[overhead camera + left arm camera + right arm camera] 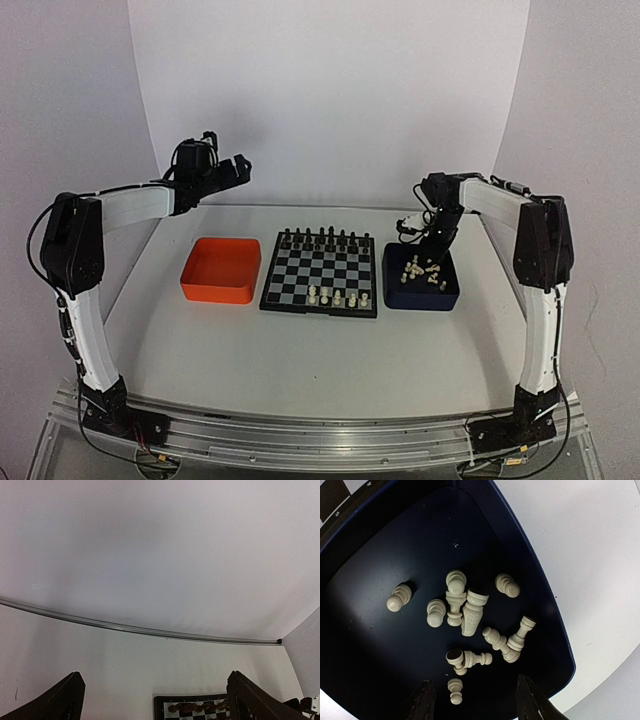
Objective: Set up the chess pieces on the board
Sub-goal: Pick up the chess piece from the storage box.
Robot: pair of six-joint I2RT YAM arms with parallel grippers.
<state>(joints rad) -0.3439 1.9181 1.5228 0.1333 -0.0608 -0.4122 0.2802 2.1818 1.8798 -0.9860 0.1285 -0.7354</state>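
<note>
Right gripper, jaws apart, over chess pieces inside blue tray

top overlooks board; left wrist glimpses it; right over blue tray

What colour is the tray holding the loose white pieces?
Dark blue tray, best seen in the right wrist view.

Cream-white chess pieces against a dark blue tray; board checked black and pale grey, framed in black; small black pieces; plain orange tray; white table and wall.
</note>
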